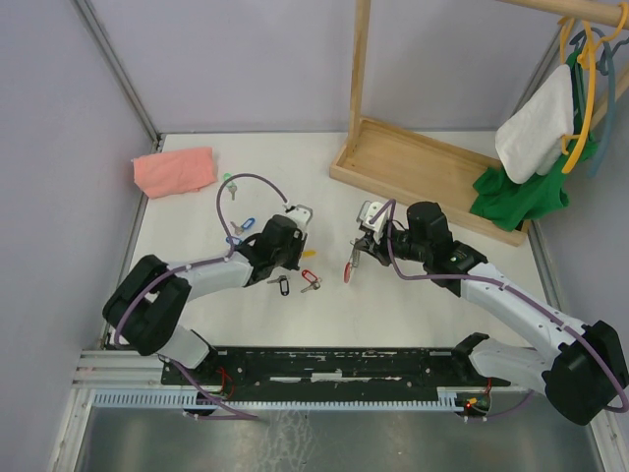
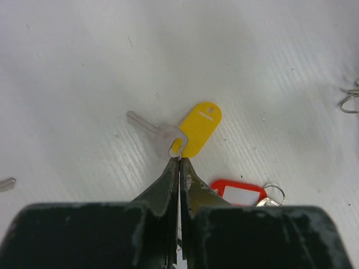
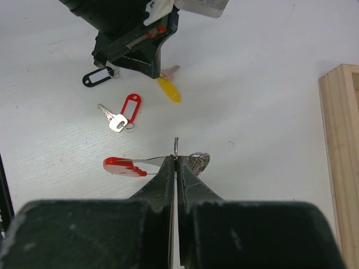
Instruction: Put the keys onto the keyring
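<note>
While tight on the yellow key [image 2: 190, 131], left fingers [image 2: 162, 188]; right fingers [image 3: 160, 182] tight on keyring [image 3: 126, 166].

A yellow-tagged silver key [image 2: 190, 131] was seen mid-frame in the left wrist view, a red-tagged key [image 2: 238, 191] at lower right. The keyring [image 3: 124, 166] was shown red and silver. A pink cloth [image 1: 174, 170] was seen upper left on a white table [image 1: 324, 324].

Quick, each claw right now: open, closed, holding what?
Left claw: closed on the yellow-tagged silver metal key.
Right claw: closed on the red crescent keyring with silver wire loop.
</note>
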You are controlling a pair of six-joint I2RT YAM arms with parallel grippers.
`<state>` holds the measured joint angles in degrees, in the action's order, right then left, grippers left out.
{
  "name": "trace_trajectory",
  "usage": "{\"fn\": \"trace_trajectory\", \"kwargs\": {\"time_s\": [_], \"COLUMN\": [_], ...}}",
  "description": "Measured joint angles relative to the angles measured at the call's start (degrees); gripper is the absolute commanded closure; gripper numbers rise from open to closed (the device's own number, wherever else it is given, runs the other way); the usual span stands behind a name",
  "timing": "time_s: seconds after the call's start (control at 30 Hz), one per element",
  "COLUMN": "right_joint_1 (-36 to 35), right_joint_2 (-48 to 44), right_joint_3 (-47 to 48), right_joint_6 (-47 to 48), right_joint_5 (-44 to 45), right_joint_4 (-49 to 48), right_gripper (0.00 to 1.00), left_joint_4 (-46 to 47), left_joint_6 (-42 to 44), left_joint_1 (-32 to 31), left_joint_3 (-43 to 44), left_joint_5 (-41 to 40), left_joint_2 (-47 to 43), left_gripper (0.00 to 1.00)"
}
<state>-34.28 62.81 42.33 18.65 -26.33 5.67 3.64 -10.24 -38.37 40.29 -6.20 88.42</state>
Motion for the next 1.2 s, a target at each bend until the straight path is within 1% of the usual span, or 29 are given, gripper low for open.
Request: {"fn": "trace_trajectory", "kwargs": {"time_s": [0.2,0.3,0.4,0.53,0.73,0.83,1.03,1.2], "right_joint_1": [0.0,0.0,0.0,0.0,0.0,0.0,0.0,0.0], "right_joint_2": [-0.7,-1.4,-2.0,-2.4,-2.6,-2.6,-1.2,-0.2], "right_joint_3": [0.0,0.0,0.0,0.0,0.0,0.0,0.3,0.3], "right_joint_6": [0.0,0.0,0.0,1.0,5.0,6.8,9.2,17.1], "right_joint_5": [-0.8,-0.8,-1.1,-2.4,-5.1,-6.1,-8.8,-12.1], "right_joint_4": [0.0,0.0,0.0,0.0,-0.1,-0.9,-2.1,-1.9], "right_gripper": [0.99,0.99,0.99,0.99,0.99,0.99,0.99,0.99], "left_joint_4": [3.0,3.0,5.7,10.2,16.0,19.4,22.9,23.4], "left_joint_6": [6.3,9.4,13.0,17.5,25.0,30.1,37.8,44.3], "left_joint_1": [0.0,0.0,0.0,0.0,0.0,0.0,0.0,0.0], "left_joint_3": [-1.0,0.2,-0.1,-2.5,-7.0,-9.2,-11.4,-11.4], "left_joint_5": [0.0,0.8,1.0,2.5,9.0,13.6,21.9,28.2], "left_joint_2": [-9.1,-12.1,-14.8,-18.1,-21.6,-23.5,-25.1,-25.4], "left_gripper": [0.97,0.97,0.97,0.97,0.97,0.97,0.97,0.97]}}
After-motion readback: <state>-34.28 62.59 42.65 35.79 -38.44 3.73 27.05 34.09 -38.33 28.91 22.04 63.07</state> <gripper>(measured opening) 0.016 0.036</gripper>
